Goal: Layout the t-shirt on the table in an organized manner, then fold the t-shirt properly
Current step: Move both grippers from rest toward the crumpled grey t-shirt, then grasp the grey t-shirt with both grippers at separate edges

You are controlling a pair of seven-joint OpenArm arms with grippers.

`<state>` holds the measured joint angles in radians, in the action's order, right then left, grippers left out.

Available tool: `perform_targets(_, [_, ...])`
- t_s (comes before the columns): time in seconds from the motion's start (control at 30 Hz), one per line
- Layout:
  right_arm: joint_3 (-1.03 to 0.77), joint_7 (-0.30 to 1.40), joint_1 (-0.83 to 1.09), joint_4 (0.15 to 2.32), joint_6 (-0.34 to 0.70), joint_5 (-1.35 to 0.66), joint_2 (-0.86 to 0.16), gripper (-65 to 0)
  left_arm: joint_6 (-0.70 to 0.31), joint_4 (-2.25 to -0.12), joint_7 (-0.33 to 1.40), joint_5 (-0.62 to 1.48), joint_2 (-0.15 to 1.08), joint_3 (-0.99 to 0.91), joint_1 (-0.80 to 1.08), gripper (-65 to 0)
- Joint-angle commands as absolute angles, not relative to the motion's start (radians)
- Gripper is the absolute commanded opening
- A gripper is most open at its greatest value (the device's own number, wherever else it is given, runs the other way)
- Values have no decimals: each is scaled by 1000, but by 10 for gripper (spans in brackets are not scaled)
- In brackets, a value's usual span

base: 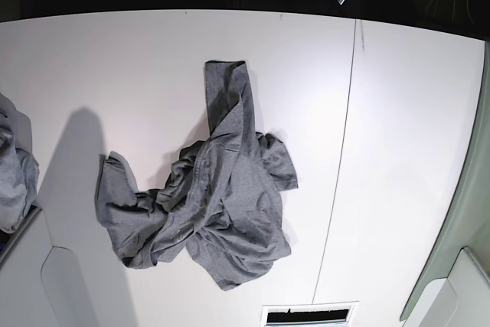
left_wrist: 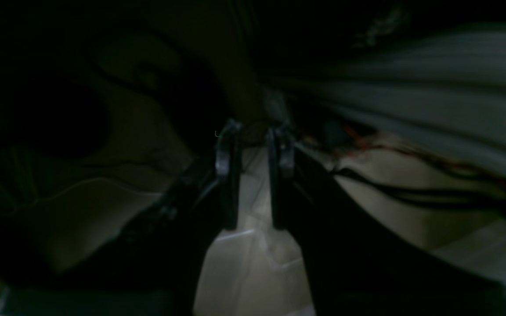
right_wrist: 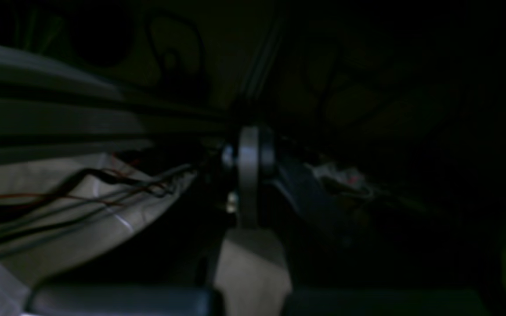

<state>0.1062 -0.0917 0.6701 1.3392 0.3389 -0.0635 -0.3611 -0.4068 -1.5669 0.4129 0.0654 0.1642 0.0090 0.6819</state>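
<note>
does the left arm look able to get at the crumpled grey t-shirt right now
Probably yes. The heather-grey cotton t-shirt lies bunched in the open middle of the broad white table, nothing on or around it. The base view shows neither arm over the table, so the left one must come in first.

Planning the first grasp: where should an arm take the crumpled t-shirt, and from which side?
Probably the long narrow strip of the t-shirt, lying flat and single toward the table's far edge. Come from above at its free end; the middle is bunched in overlapping folds.
</note>
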Motion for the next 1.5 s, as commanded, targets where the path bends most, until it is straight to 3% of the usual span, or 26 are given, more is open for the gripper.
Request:
perform_targets(0.0, [105,-113,702,1395,348,-81,-384,-650,-416,-1636,406,83,165,1,709,-513])
perform_targets(0.07, [105,-112,735,1488,348,-103,-408,-650,-416,-1750,430,122,176,-9,739,-510])
perform_targets(0.27, [85,-32,768,1728,344,-147,-440,-650,-416,-2032,515,169,232,-10,768,-394])
perform_targets(0.43, [16,-25,730,1863,344,-204,-440,-650,-415,-2111,496,218,286,-10,762,-393])
perform_targets(0.6, [-75,36,563,1864,300,-261,-422,-650,-415,-2113,482,263,300,19,674,-295])
perform_targets(0.73, [-120,182,398,1829,210,-303,-385,-650,-379,-2110,482,262,299,98,555,-289])
perform_targets(0.9, [-123,226,202,1717,211,-265,-346,-650,-328,-2012,473,214,290,247,356,-289])
perform_targets(0.93, [-123,226,163,1682,210,-245,-340,-613,-317,-1970,467,197,281,274,313,-289])
perform_targets(1.07, [-123,225,12,1520,210,-216,-325,-363,-309,-1765,467,189,215,355,156,-289])
perform_targets(1.13, [-123,224,-59,1439,209,-216,-319,-297,-305,-1680,468,189,174,383,94,-289])
perform_targets(1.47, [-122,224,-312,1027,265,-213,-265,-294,-270,-1456,464,129,57,408,-70,-289])
